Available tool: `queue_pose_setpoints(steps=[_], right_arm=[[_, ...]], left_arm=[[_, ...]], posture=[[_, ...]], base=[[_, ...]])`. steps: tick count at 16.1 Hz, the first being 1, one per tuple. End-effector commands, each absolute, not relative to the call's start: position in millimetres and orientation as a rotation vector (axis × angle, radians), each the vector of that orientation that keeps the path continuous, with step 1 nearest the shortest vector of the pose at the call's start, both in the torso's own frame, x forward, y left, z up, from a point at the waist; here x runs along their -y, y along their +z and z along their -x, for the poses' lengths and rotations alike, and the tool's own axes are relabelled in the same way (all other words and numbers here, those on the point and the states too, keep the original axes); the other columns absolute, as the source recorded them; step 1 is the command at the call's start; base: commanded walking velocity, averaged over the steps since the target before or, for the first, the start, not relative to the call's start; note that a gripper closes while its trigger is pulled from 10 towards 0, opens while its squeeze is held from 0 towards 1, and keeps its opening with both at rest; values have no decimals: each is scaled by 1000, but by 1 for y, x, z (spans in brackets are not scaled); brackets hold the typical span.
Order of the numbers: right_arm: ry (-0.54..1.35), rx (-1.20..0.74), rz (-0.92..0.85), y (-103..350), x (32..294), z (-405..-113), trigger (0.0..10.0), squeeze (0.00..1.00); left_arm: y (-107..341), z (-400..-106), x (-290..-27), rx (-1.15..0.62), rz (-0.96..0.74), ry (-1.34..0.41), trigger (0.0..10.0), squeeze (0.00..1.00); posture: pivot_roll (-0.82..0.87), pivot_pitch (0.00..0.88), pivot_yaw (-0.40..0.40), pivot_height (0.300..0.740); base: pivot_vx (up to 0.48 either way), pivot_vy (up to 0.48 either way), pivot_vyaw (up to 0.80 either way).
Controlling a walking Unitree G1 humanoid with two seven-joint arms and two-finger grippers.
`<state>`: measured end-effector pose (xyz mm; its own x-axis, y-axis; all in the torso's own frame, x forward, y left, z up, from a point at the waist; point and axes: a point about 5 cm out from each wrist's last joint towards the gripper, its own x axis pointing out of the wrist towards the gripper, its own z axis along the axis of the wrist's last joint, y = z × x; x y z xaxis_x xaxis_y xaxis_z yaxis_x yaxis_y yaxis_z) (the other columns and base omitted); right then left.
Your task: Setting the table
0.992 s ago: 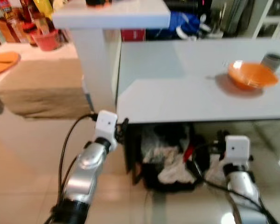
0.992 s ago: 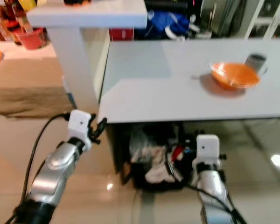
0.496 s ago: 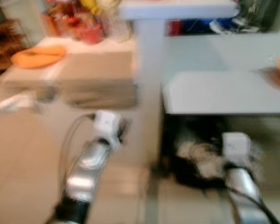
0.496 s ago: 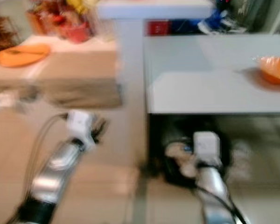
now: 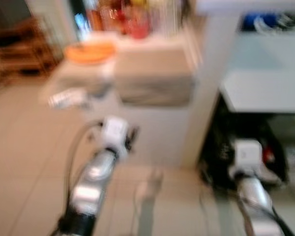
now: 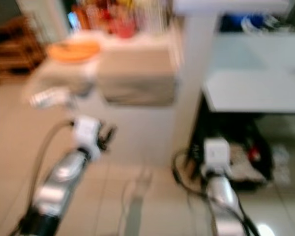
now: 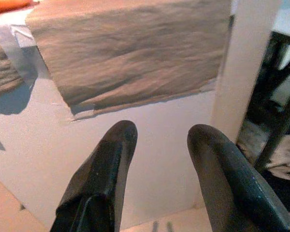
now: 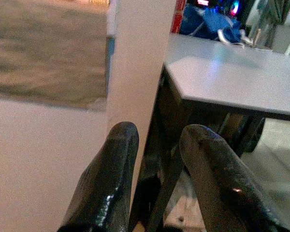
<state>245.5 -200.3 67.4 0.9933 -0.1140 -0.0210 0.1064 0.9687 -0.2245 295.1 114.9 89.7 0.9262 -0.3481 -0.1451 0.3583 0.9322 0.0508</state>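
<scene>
The head views are blurred. An orange plate lies on a white counter draped with a beige cloth. Blurred bottles and a red pot stand behind it. A corner of the grey table shows at the right, past a white pillar. My left gripper is held low in front of the counter's side, open, with nothing between its fingers. My right gripper is open and bare too, level with the pillar and the table's edge.
Under the grey table stands a dark basket of crumpled cloth. A small pale object lies at the counter's left end. Brown wooden furniture stands far left. Beige tiled floor spreads before the counter.
The whole view has swung left, so the camera has turned. The table and orange bowl slid out to the right and the counter came to the centre. Both arms keep their pose.
</scene>
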Motion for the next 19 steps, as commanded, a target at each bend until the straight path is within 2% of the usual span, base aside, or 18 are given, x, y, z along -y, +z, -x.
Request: queue_pose_setpoints(steps=[1,4,5,6,15,19], right_arm=[[-77,2,211,74,192,-250,10000,1000],[-80,6,232,75,191,-254,10000,1000],[-85,-2,242,75,192,-255,10000,725],[-82,-7,251,74,193,-256,10000,0],[-97,85,337,90,190,-253,10000,0],[-127,116,359,97,194,-265,10000,0]], left_arm=[[93,-298,-122,-128,-87,-361,10000,0],[95,-300,-122,-118,-105,-358,10000,0],[95,-301,-122,-118,-113,-358,10000,0],[95,-301,-122,-115,-127,-357,10000,0],[104,-297,-119,-63,-148,-357,10000,0],[106,-303,-112,-52,-123,-396,10000,0]], posture=[[-21,0,37,740],[-20,0,41,740],[-21,0,38,740],[-21,0,38,740],[-18,0,38,740],[-19,0,37,740]], base=[[0,480,0],[0,466,0],[0,0,0],[0,0,0],[0,0,0],[399,0,0]])
